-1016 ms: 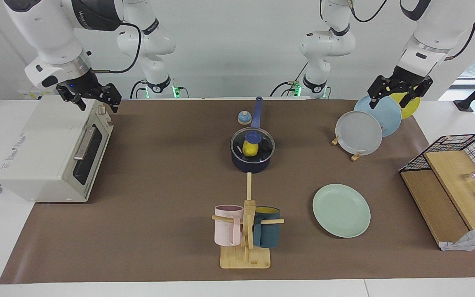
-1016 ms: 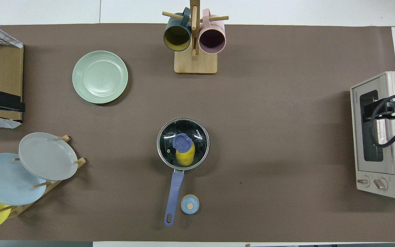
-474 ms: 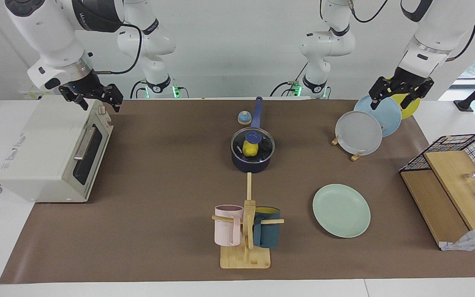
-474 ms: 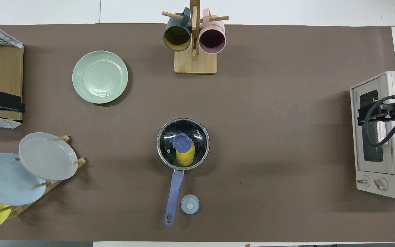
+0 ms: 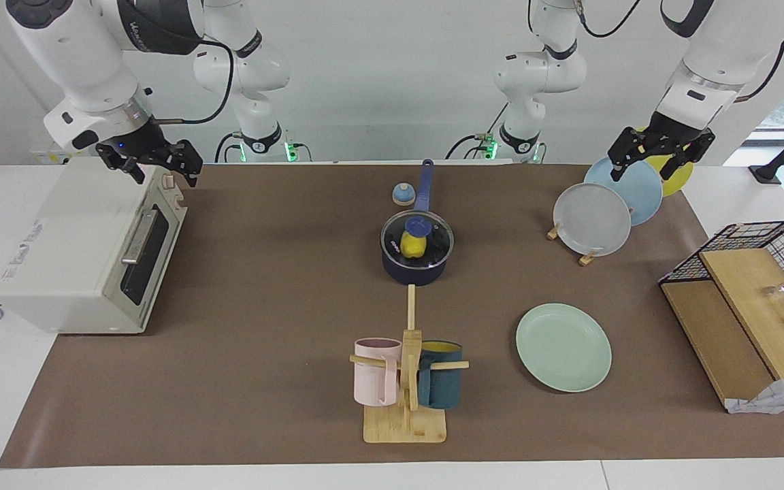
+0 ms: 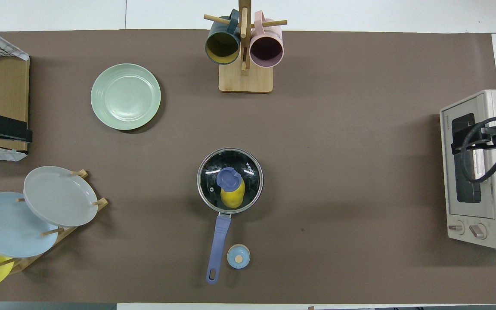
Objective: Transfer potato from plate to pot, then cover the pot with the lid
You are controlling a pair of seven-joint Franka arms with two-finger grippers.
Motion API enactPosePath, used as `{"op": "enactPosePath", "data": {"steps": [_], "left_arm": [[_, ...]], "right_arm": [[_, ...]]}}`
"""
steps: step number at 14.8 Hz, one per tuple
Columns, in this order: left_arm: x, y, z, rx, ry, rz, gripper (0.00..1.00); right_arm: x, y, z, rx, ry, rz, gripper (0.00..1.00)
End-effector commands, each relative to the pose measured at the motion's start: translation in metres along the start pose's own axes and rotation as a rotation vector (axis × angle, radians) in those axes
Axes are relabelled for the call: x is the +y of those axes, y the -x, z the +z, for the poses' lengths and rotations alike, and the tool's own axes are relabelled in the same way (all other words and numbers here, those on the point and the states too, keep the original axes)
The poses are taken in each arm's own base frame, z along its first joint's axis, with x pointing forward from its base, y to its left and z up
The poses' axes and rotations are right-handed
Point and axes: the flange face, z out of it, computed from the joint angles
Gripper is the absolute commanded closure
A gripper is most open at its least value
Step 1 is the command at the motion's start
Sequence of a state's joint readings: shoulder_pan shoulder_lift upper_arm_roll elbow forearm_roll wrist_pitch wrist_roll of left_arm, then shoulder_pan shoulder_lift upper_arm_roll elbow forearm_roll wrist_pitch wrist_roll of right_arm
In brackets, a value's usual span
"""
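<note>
Covering the white table [image 5: 637,476] is a brown mat [image 5: 263,306]. At its centre the pot [image 5: 414,269] holds the potato [image 5: 411,245] under the lid [image 6: 248,185]; the plate [image 5: 563,347] lies at the pot's four o'clock in the facing view. Left claw [image 5: 661,155] over upright plates [image 5: 593,219], right claw [image 5: 150,162] over the toaster oven [image 5: 79,252], both wide, empty.

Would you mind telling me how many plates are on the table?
4. The mint-green plate lies flat, bare, toward the left arm's end. The grey plate, light blue plate and yellow plate stand in the rack, nearer the robots; yellow is partly hidden.
</note>
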State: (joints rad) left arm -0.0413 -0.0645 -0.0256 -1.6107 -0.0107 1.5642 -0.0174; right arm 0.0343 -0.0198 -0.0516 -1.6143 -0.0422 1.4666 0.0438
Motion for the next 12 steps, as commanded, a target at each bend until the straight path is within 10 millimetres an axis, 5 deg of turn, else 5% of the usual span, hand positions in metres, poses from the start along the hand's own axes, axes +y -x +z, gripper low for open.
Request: {"op": "enactPosePath", "data": {"steps": [1,12], "left_arm": [[-0.004,0.008,-0.001,0.005,-0.021,0.004,0.0],[-0.004,0.009,-0.001,-0.001,-0.021,0.004,0.0]], "right_arm": [[-0.002,0.002,-0.001,0.004,-0.021,-0.016,0.0],[0.004,-0.004,-0.002,0.031,-0.037,0.0,0.0]]}}
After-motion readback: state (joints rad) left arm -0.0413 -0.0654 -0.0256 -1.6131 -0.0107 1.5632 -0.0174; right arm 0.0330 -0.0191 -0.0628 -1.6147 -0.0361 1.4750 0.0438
